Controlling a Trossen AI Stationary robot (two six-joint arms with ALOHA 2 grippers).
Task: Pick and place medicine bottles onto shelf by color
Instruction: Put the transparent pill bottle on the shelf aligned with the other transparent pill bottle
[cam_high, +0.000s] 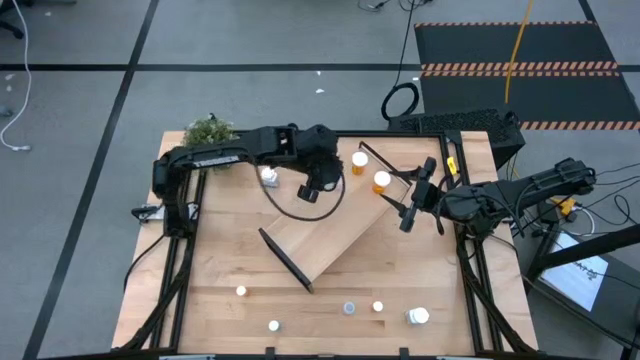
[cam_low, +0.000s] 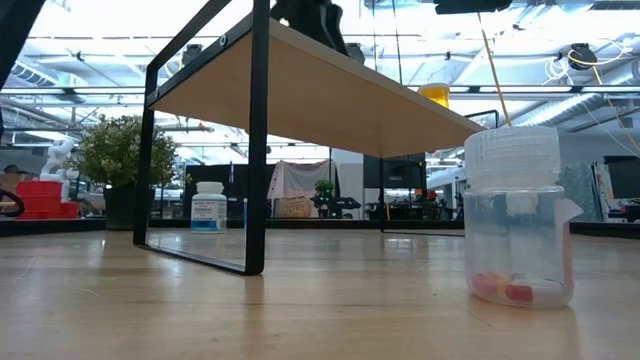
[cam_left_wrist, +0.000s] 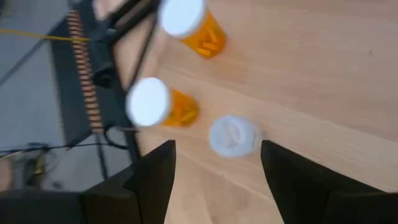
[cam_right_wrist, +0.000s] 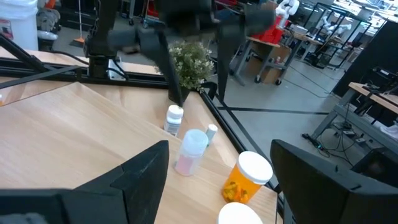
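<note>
The shelf (cam_high: 335, 235) is sitting diagonally mid-tabletop (cam_high: 220, 250), with two orange bottles (cam_high: 381, 181) standing on its far end, toward 1 o'clock. A clear bottle (cam_left_wrist: 232, 135) is standing there too, just beside them, and the left hand (cam_high: 313, 188) is hovering right over it with fingers spread open, gripping nothing. The right hand (cam_high: 408, 218) is hanging at 3 o'clock by the shelf's corner, also open and empty. Loose bottles are standing along the near edge around 6 o'clock, a bigger white one (cam_high: 417, 316) among them. A small plant (cam_high: 210, 131) is sitting at 11 o'clock.
</note>
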